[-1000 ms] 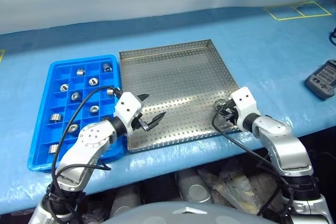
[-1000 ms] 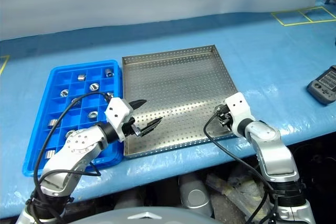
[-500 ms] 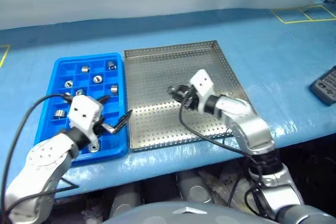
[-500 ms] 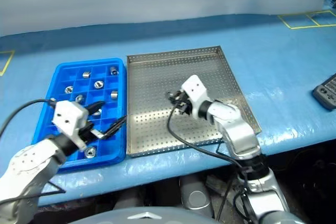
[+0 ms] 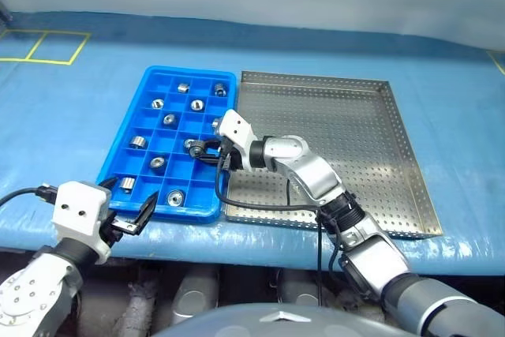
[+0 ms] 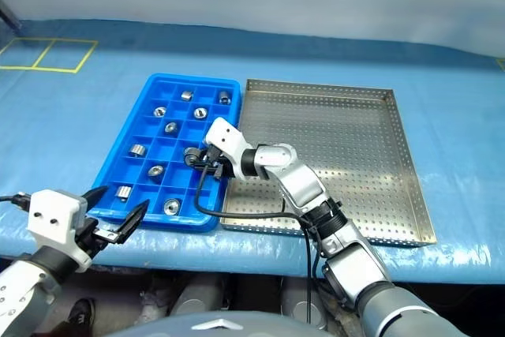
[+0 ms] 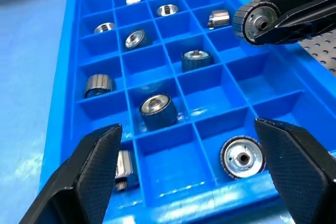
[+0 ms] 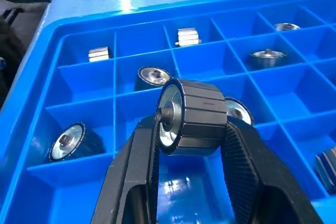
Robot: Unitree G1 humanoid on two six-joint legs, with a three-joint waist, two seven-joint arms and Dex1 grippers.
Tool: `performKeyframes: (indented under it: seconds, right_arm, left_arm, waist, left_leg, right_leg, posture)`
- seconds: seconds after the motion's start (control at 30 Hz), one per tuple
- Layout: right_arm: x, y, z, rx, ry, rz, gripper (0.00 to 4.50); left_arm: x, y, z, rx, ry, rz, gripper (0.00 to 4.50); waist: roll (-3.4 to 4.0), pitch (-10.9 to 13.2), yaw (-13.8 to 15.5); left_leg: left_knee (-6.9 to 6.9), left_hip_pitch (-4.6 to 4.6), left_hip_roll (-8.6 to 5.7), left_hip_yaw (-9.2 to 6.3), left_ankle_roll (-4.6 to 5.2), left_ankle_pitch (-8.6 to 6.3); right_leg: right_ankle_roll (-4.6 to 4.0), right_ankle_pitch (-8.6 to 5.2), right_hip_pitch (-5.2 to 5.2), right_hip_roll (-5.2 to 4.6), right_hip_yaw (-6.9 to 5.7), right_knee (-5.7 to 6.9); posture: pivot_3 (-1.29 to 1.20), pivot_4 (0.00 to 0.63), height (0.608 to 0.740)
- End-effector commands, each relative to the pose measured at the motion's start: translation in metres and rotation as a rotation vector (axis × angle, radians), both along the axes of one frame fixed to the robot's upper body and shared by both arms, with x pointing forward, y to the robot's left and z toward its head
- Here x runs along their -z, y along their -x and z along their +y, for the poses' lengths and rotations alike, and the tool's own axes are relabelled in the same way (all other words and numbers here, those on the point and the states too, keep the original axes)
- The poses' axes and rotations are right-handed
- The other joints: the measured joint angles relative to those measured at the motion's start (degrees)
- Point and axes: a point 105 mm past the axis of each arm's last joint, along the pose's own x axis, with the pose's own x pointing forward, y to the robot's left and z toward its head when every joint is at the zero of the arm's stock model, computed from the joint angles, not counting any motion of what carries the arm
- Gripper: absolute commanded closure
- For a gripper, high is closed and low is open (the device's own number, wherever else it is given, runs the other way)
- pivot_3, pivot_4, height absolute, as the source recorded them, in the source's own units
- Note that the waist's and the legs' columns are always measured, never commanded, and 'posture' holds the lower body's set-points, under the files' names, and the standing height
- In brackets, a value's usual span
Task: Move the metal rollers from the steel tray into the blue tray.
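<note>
R gripper (image 8: 191, 124): fingers clamped on one metal roller (image 8: 190, 116), one pad on each side of its ribbed barrel, roller axis approx. level. Gripper and load are above the blue tray (image 5: 130, 124), over the compartments along the tray's edge nearest the steel tray (image 5: 410, 163). Roller is clear of the tray floor; an unfilled compartment lies directly below the fingertips.

L gripper (image 5: 132, 215): fingers apart, nothing between them. Positioned at the near edge of the blue tray, pointing toward it; tips approx. over the near rim. No contact with any roller.

Blue tray contents, ref. L gripper: one roller (image 7: 241, 157) in the compartment just ahead of the one fingertip, another roller (image 7: 155, 110) one row further on, between the two fingers' lines. More rollers sit singly in compartments beyond, out to the far rows. A small roller (image 7: 122, 162) lies just beside the other finger.

Ref. R gripper: steel tray lies behind the wrist, edge to edge with the blue tray. Cannot tell whether the two trays touch. Both rest on a blue table cover (image 5: 71, 100).
</note>
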Motion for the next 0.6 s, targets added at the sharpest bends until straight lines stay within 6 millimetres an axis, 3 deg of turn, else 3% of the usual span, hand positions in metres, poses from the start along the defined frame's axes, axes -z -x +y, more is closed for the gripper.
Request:
performKeyframes:
  seconds: [0.03, 0.33, 0.5, 0.6]
  right_arm:
    - [-0.010, 0.002, 0.002, -0.037, -0.012, -0.040, 3.20]
    - [-0.001, 0.005, -0.015, -0.016, 0.051, -0.051, 3.20]
    - [-0.012, 0.011, -0.019, -0.001, -0.002, -0.079, 1.57]
    - [-0.026, 0.012, -0.023, 0.039, -0.057, -0.113, 1.57]
  left_arm:
    - [-0.009, 0.000, -0.011, 0.021, -0.005, -0.056, 0.07]
    - [-0.011, -0.005, -0.015, 0.035, -0.014, -0.063, 0.07]
    - [-0.012, -0.014, -0.019, 0.058, -0.014, -0.071, 0.07]
    - [-0.013, -0.021, -0.023, 0.082, 0.001, -0.084, 0.07]
  waist:
    - [0.01, 0.0, 0.6]
    - [0.03, 0.0, 0.7]
    - [0.02, 0.0, 0.5]
    - [0.05, 0.0, 0.3]
  left_leg:
    - [-0.02, 0.00, -0.02, -0.08, -0.05, 0.03]
    - [-0.36, 0.01, 0.06, -0.56, -0.53, 0.30]
    - [-0.37, 0.01, 0.06, -0.61, -0.56, 0.32]
    - [-0.36, 0.01, 0.06, -0.63, -0.56, 0.32]
  right_leg:
    - [0.00, 0.00, 0.02, 0.08, -0.08, 0.01]
    - [-0.27, -0.17, 0.03, 0.30, -0.52, 0.10]
    - [-0.38, -0.24, 0.05, 0.29, -0.58, 0.11]
    - [-0.37, -0.23, 0.06, 0.29, -0.57, 0.11]
  posture:
    - [0.25, 0.150, 0.740]
    - [0.21, 0.150, 0.740]
    - [0.17, 0.150, 0.740]
    - [0.14, 0.150, 0.740]
